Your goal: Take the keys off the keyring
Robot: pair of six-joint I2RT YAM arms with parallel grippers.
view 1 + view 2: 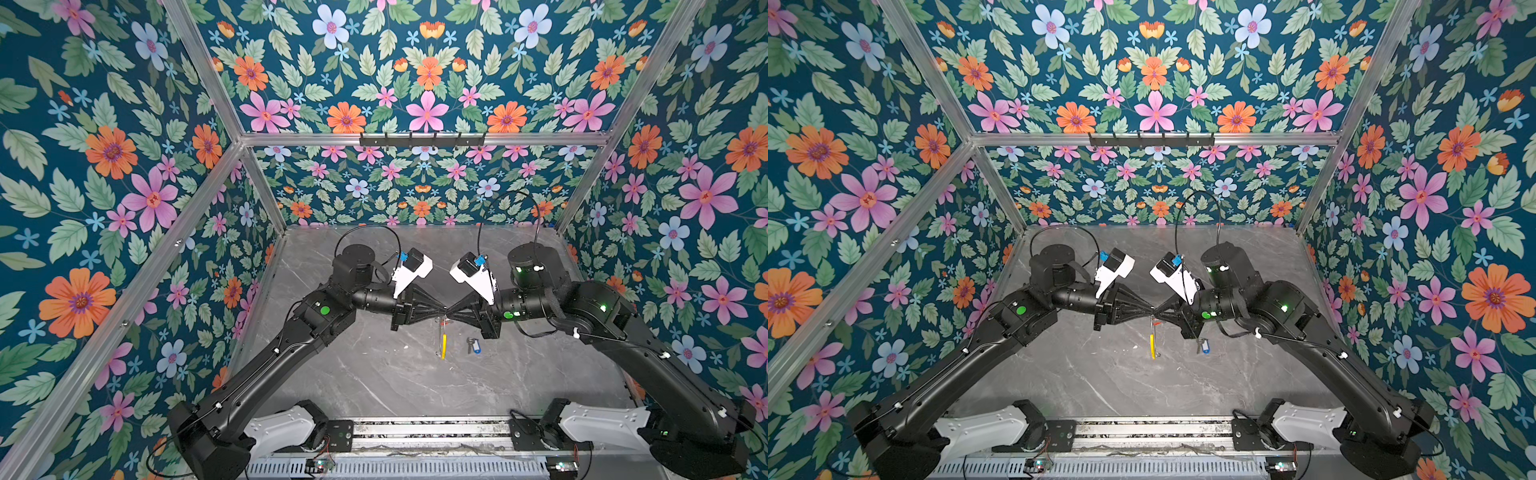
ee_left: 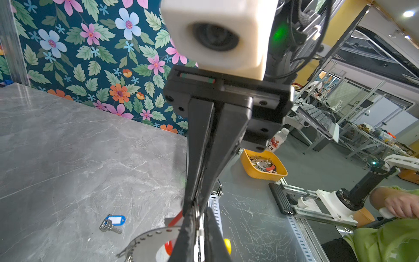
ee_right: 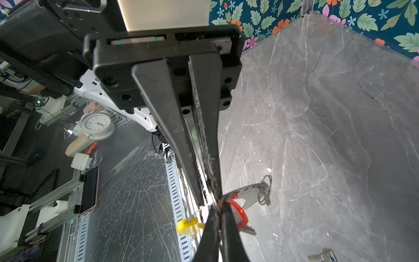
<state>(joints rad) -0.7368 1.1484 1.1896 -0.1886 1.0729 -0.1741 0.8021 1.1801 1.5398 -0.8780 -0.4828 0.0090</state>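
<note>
From my end the table (image 1: 374,382) reads as polished grey marble-look stone, glossy but covered in fine scratches. The keyring (image 2: 148,236) looks like flat dull-grey metal with a soft sheen, plus one yellow arc (image 3: 187,226) in plastic. The red tag (image 3: 239,214) is shiny, see-through plastic. The blue tag (image 2: 118,219) is glossy plastic with a white papery insert, on a bright metal key (image 2: 106,226). The right gripper (image 3: 214,195) has matt black plastic fingers (image 3: 163,102) with rough, fuzzy edges. The walls (image 1: 104,166) look like a matt print.

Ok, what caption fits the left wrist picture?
Left gripper and right gripper meet at the keyring; a blue-tagged key lies on the table.
</note>
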